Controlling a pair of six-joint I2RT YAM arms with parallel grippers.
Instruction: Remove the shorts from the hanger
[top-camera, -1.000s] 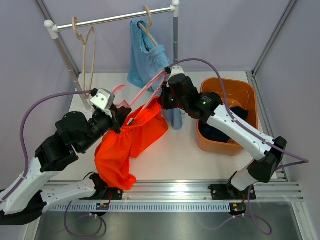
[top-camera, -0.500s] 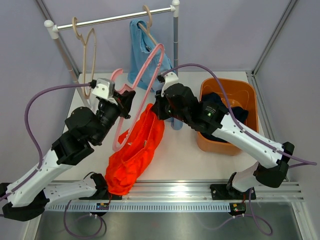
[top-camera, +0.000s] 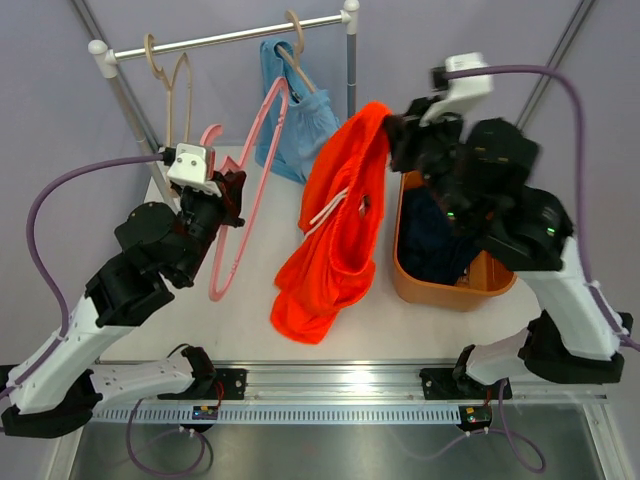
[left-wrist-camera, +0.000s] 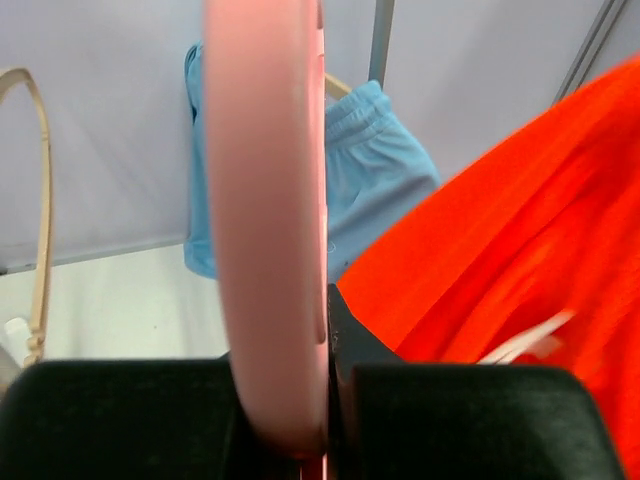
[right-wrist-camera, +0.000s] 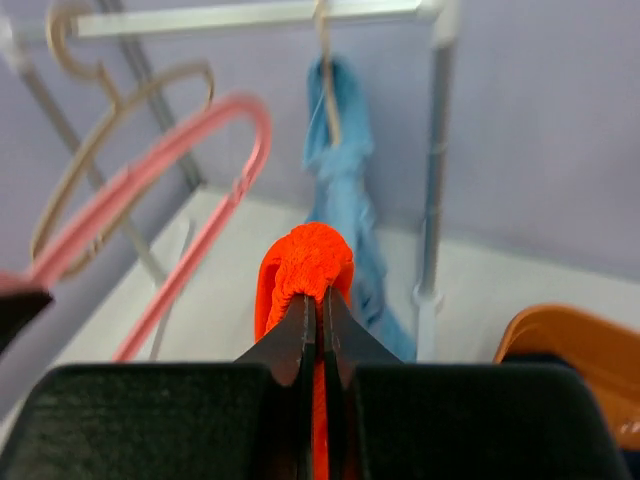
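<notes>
right gripper (right-wrist-camera: 312, 300), pinching the orange shorts (top-camera: 340, 230), just yanked them clear of the pink hanger (top-camera: 250, 190) the left gripper (top-camera: 226, 190) clamps, so that pair's off, bin (top-camera: 432, 290) next probably

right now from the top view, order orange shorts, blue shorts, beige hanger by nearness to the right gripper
1. orange shorts, in the right gripper
2. light blue shorts, hanging left of it
3. beige hanger, farthest left
</notes>
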